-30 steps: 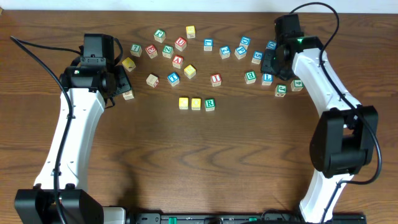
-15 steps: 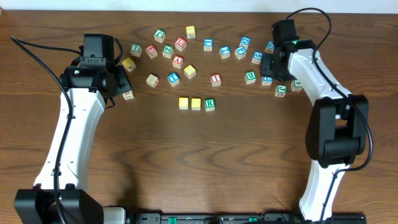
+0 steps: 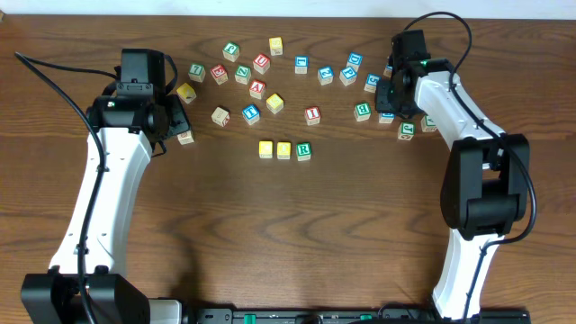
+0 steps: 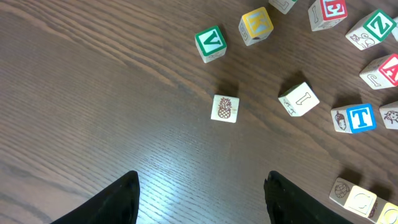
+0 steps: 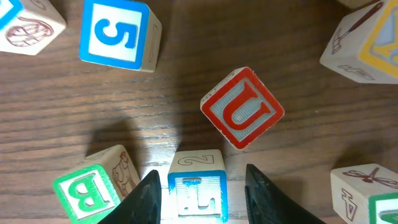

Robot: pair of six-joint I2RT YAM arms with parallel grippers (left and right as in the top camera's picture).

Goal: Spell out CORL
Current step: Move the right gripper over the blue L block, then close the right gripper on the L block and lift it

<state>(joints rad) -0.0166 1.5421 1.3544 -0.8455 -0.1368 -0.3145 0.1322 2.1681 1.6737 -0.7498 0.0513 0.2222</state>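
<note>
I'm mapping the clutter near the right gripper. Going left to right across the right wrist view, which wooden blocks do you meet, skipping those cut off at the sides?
Green wooden B block → blue-bordered wooden 5 block → blue-faced wooden block at the bottom edge → red wooden U block. The green wooden B block overlaps the 5 block sideways.

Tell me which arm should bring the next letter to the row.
Right. The right gripper is open and straddles a blue block that looks like an L, the letter missing after the green R block. The left gripper hangs open over bare table, holding nothing.
</note>
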